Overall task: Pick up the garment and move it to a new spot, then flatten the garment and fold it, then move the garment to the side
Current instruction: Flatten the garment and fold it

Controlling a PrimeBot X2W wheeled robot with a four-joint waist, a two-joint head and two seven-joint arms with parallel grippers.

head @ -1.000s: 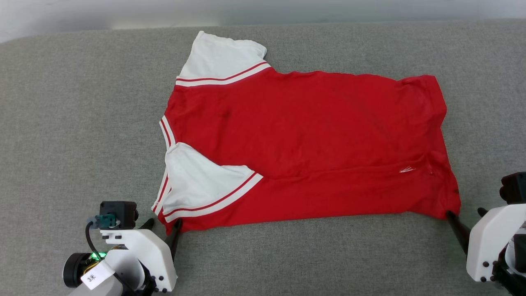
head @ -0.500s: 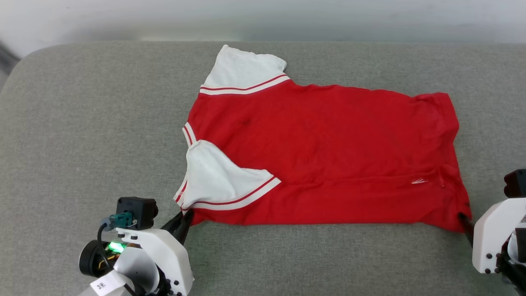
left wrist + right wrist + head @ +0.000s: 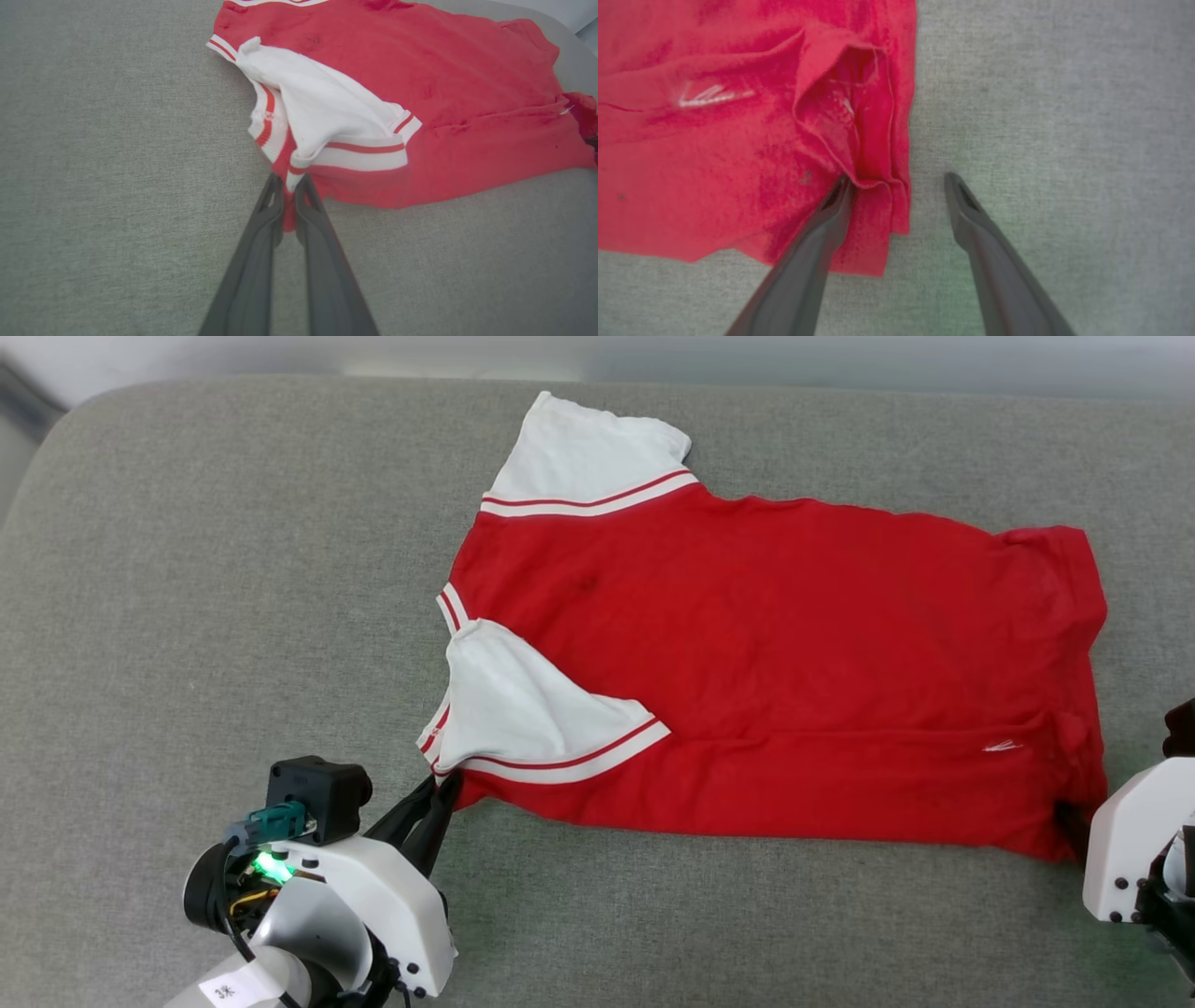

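Left gripper point(image 3: 289, 179) pinching garment point(image 3: 794, 644) corner, right gripper point(image 3: 897, 178) straddling hem

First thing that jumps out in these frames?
The red-and-white garment, spread across the middle of the grey cushion. The left end effector is shut on its near-left corner. The right end effector stands open astride the near-right hem corner.
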